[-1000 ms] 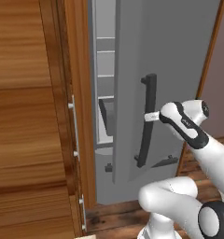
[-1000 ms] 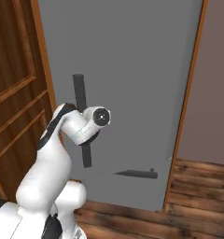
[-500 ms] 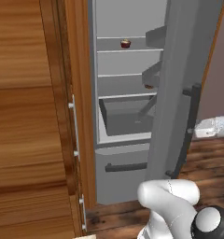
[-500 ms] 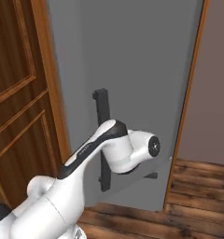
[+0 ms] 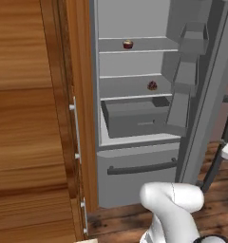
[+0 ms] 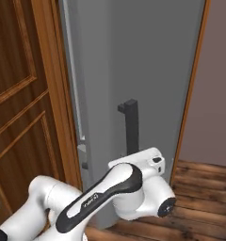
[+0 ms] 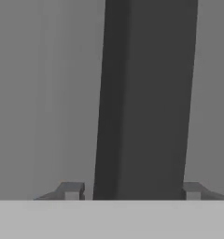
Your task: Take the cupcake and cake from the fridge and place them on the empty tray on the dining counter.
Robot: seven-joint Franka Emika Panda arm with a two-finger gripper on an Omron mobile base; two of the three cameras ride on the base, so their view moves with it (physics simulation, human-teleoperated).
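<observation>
With its door swung wide to the right, the fridge (image 5: 135,137) shows its pale grey inside in the left base view. On the upper shelf (image 5: 135,45) sits the cupcake (image 5: 128,44) — dark red wrapper, pale top — towards the left of the shelf. One shelf lower, further right, lies a small dark red thing (image 5: 152,85); it is too small to tell what it is. Below that shelf a grey drawer (image 5: 137,116) sits inside the fridge, and under it the lower fridge front carries a dark bar handle (image 5: 142,167) running across. The inside of the open door (image 5: 201,95) holds grey door bins (image 5: 187,71) stacked one above another. Left of the fridge stands a brown wooden cabinet (image 5: 35,123) with slim pale handles (image 5: 75,128) along its edge, and a wooden floor (image 5: 120,220) runs beneath.

In the right base view the outer face of the door (image 6: 133,70) fills the middle, with its dark upright handle (image 6: 130,127) just above the arm's white wrist (image 6: 143,179).

The hand view looks straight at that handle (image 7: 146,98) — a broad dark bar against the grey door. The hand (image 7: 131,191) has one fingertip (image 7: 71,190) on each side of the bar, the left tip just clear of its edge, the right tip up against it, so the jaws stand parted around the handle without pinching it.
</observation>
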